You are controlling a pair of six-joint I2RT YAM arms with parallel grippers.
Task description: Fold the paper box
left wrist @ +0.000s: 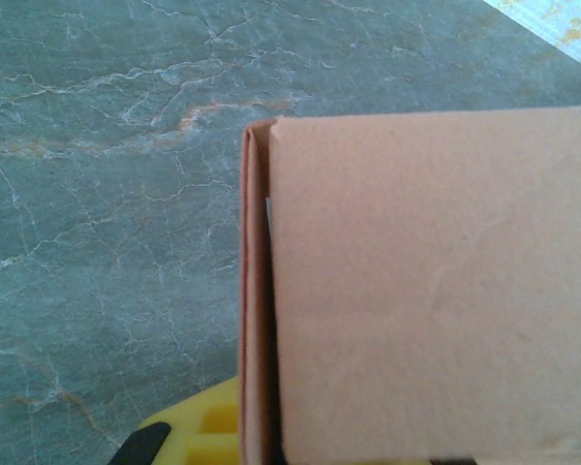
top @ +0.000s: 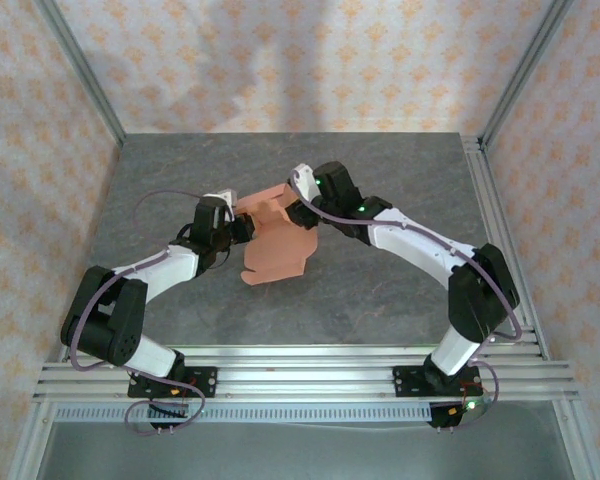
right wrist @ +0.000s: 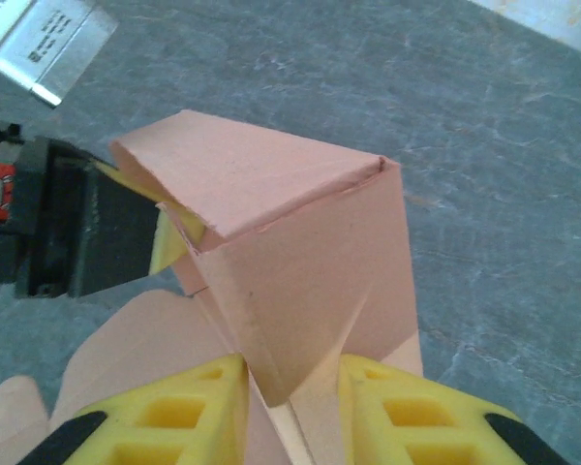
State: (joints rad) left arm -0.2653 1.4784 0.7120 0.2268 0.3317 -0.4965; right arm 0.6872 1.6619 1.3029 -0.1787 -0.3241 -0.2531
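Note:
The paper box (top: 280, 250) is a salmon-orange card, partly folded, lying mid-table between both arms. My left gripper (top: 242, 225) is shut on its left edge. In the left wrist view the card (left wrist: 426, 291) fills the right half, with a folded side wall standing against it and one yellow finger (left wrist: 194, 431) beside that wall. My right gripper (top: 298, 205) is closing on the far right part. In the right wrist view its yellow fingers are on both sides of a raised folded corner (right wrist: 300, 262), and the gripper (right wrist: 292, 407) is closing on it. The left gripper's yellow fingers (right wrist: 169, 237) pinch the card's other side.
The grey marbled table (top: 380, 290) is bounded by metal frame posts (top: 85, 80) and patterned walls at the back and sides. An aluminium rail (top: 300, 370) with both arm bases runs along the near edge. A flat part of the card (right wrist: 136, 349) spreads under the right gripper.

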